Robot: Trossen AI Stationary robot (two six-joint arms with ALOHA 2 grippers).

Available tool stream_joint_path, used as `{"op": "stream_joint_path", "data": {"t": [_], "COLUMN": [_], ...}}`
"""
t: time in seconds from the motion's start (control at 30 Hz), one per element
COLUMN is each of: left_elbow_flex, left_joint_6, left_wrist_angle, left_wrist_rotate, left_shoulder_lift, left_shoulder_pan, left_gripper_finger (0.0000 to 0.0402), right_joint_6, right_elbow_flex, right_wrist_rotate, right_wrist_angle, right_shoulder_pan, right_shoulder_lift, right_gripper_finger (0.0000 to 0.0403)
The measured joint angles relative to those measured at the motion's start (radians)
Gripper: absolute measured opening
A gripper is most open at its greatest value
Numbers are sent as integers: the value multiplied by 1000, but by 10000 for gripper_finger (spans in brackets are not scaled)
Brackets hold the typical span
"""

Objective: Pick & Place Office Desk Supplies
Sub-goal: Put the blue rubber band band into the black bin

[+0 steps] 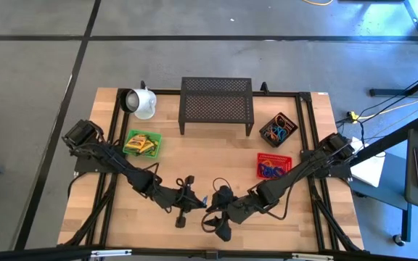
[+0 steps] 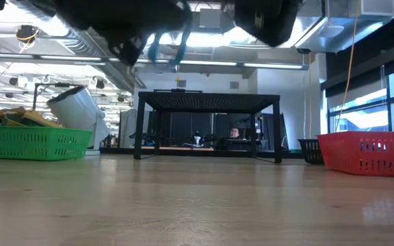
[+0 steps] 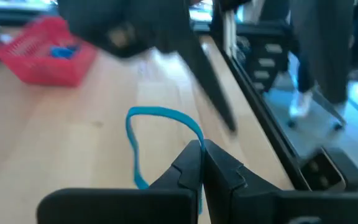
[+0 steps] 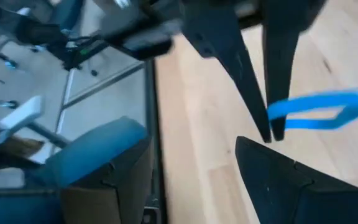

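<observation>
A blue rubber-band loop (image 3: 160,118) is held above the wooden table near its front edge, with my left gripper (image 3: 202,157) shut on it. In the high view the band (image 1: 205,200) shows between the two grippers. My right gripper (image 4: 191,186) stands open just to the band's right, its fingers wide apart and nothing between them. In the right wrist view, my left gripper's fingers (image 4: 253,93) come in from the top with the band (image 4: 319,109) at their tips. In the low view the band (image 2: 166,48) shows high above the tabletop. My left gripper pinches one end of the blue loop (image 3: 194,138) between its two shut fingertips. The fingers slant a little downward, coming from the table's left. The rest of the loop sticks out ahead of the tips, slack and open, lifted clear of the table.
A green basket of crayon boxes (image 1: 142,143) and a tipped white mug (image 1: 143,104) sit at the back left. The black mesh rack (image 1: 216,105) stands at the back middle. A black basket (image 1: 278,130) and a red basket (image 1: 273,166), both holding bands, are on the right.
</observation>
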Motion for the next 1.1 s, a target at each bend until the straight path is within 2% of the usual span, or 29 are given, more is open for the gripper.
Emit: {"op": "stream_joint_path", "data": {"t": [0.1, 0.17, 0.27, 0.43, 0.67, 0.97, 1.1], "left_elbow_flex": [0, 0, 0, 0, 0, 0, 0], "left_joint_6": [-14, -23, -13, 53, 63, 69, 71], "left_wrist_angle": [-28, -27, -5, 63, 88, 88, 88], "left_wrist_rotate": [51, 63, 42, -17, -21, -29, -49], "left_shoulder_lift": [0, 0, 0, 0, 0, 0, 0], "left_shoulder_pan": [-3, -6, -14, -21, -18, -17, -17], "left_gripper_finger": [3, 3, 3, 3, 3, 3, 3], "right_joint_6": [-2, -3, 0, 66, 62, 46, 46], "right_elbow_flex": [0, 0, 0, 0, -1, -1, -1], "right_wrist_rotate": [-4, 34, 104, 89, 161, 192, 198], "right_wrist_angle": [-3, -17, -36, -45, -35, -4, -4], "right_shoulder_pan": [0, 0, -1, -9, -19, -35, -35], "right_shoulder_lift": [-23, -32, -34, -28, -27, -27, -27], "right_gripper_finger": [231, 231, 231, 231, 231, 230, 206]}}
